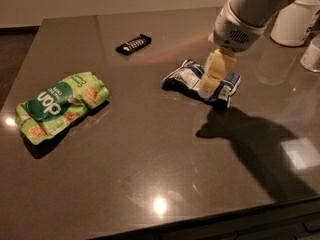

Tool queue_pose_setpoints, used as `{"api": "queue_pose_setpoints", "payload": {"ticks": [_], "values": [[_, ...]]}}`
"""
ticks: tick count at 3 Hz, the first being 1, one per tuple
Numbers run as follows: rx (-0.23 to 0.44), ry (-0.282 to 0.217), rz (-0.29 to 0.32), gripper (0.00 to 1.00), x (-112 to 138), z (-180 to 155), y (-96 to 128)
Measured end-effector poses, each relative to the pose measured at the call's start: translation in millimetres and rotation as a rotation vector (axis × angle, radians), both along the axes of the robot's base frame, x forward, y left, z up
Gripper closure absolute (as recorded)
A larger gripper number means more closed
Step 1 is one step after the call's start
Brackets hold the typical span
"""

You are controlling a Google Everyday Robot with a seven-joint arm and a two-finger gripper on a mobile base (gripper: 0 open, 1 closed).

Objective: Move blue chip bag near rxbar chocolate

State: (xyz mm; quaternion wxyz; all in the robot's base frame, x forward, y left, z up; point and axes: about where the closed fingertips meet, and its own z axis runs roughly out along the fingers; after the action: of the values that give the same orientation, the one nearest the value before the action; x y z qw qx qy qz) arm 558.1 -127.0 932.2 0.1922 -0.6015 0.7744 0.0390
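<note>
The blue chip bag (186, 79), dark blue with white patches, lies right of the table's middle. The rxbar chocolate (133, 44), a slim black wrapper with white print, lies at the back, left of the bag and apart from it. My gripper (214, 79) hangs from the white arm coming in from the upper right and is directly over the right half of the blue bag, its pale fingers pointing down at it. The part of the bag under the gripper is hidden.
A larger green chip bag (60, 105) lies at the left of the dark table (150, 174). White containers (295, 21) stand at the back right corner. The table's front edge runs along the bottom.
</note>
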Motion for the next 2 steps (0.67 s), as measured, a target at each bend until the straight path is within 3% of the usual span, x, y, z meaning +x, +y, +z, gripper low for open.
{"api": "queue_pose_setpoints", "payload": {"ticks": [2], "values": [[-0.022, 0.058, -0.082, 0.0, 44.5, -36.6, 1.9]]}}
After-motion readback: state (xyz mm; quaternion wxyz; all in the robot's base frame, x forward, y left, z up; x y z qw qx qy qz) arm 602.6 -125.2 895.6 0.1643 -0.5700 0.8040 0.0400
